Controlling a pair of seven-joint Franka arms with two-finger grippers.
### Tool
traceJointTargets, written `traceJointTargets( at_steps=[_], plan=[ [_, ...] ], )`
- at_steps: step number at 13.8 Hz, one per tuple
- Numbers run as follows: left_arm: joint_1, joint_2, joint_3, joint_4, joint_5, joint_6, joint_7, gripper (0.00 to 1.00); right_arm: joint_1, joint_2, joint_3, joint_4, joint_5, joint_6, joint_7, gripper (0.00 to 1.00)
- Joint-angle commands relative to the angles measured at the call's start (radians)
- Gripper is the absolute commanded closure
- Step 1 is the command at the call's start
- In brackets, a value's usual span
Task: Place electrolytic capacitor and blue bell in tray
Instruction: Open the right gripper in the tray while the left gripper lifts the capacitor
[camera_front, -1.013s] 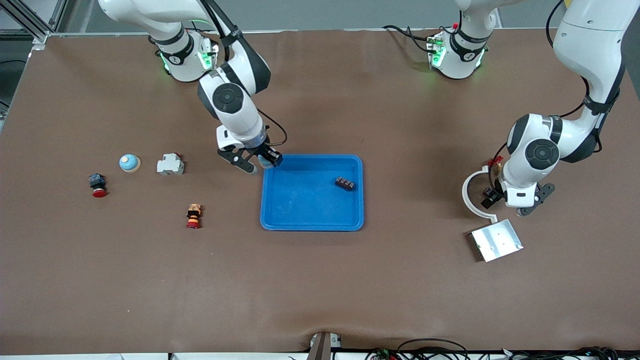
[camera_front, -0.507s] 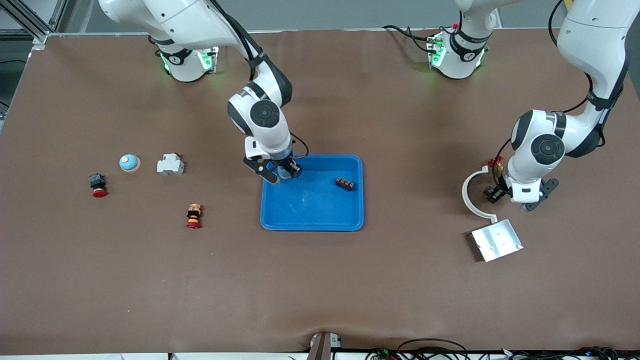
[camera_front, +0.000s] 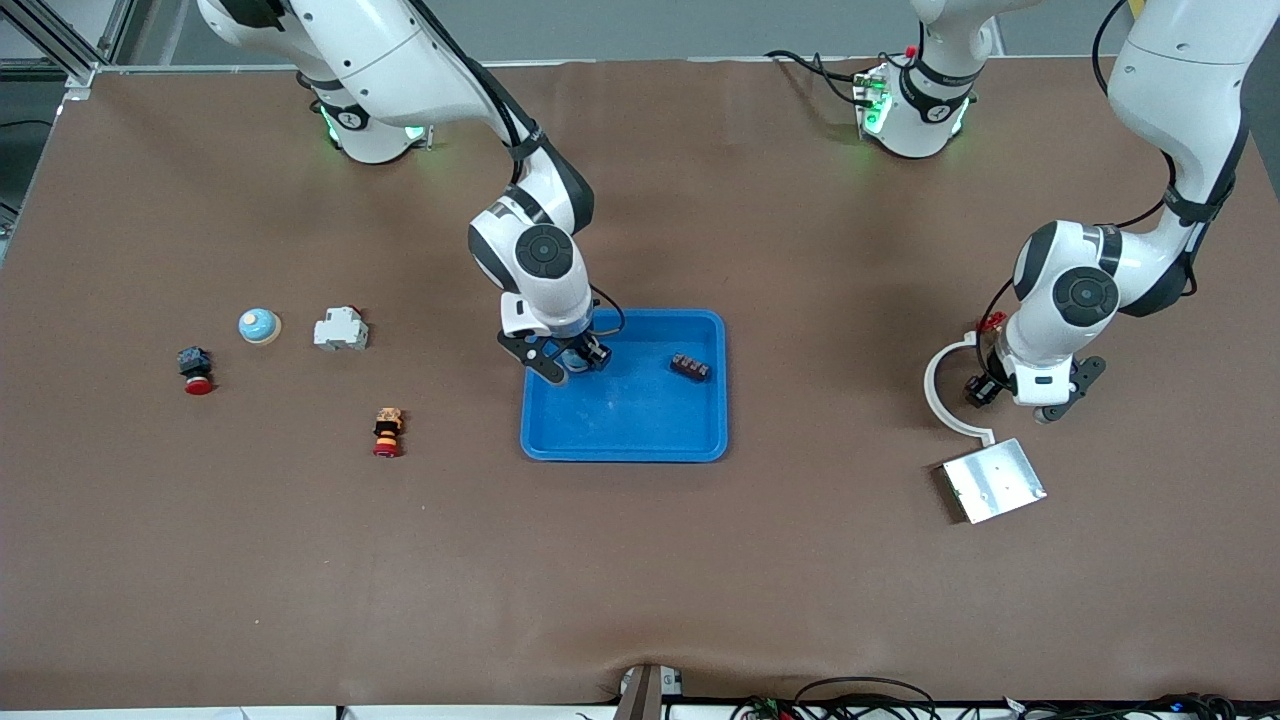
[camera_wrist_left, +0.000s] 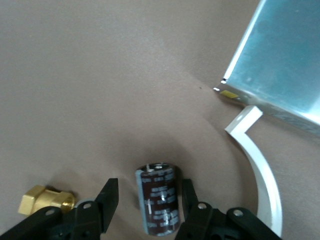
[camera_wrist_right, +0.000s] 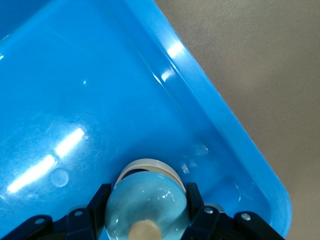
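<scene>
Right gripper (camera_front: 567, 366) has moved from the tray's corner rim to over the floor inside the shallow bright-blue plastic tray (camera_front: 625, 440), at the right arm's end. Its fingers (camera_wrist_right: 97, 202) are clamped on the light-blue dome bell with a cream button (camera_wrist_right: 146, 205) — bell sits between the pads, just above the tray floor. Small dark terminal block (camera_front: 690, 367) lies in the tray, well apart from those fingers.

Left gripper (camera_front: 1020, 398) has shifted slightly, low over the table. Its fingers (camera_wrist_left: 107, 197) are spread, straddling the dark-brown cylindrical electrolytic capacitor (camera_wrist_left: 157, 199) without touching it. Brass fitting (camera_wrist_left: 46, 200) lies just outside one finger; white curved plastic piece (camera_wrist_left: 260, 175) and silver metal plate (camera_wrist_left: 285, 65) lie beside the other.
</scene>
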Motion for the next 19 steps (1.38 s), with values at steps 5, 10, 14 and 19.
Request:
traceJointTargets(
  at_steps=[5,10,14,19],
  plan=[
    [0.008,-0.109,-0.058,-0.002,0.019,-0.003,-0.02,1.0,0.002,0.013,-0.013,0.032,-0.05,-0.014,0.035,0.0],
    [0.008,-0.121,-0.205,0.074,-0.003,-0.126,-0.079,1.0,-0.001,-0.008,-0.012,0.14,-0.051,-0.245,0.003,0.0],
    [-0.075,-0.029,-0.302,0.177,-0.003,-0.126,-0.384,1.0,-0.071,-0.114,-0.013,0.136,-0.049,-0.371,-0.166,0.0],
    [-0.322,0.144,-0.294,0.399,0.011,-0.164,-0.722,1.0,-0.296,-0.412,-0.01,-0.202,-0.049,-0.195,-0.616,0.0]
  ],
)
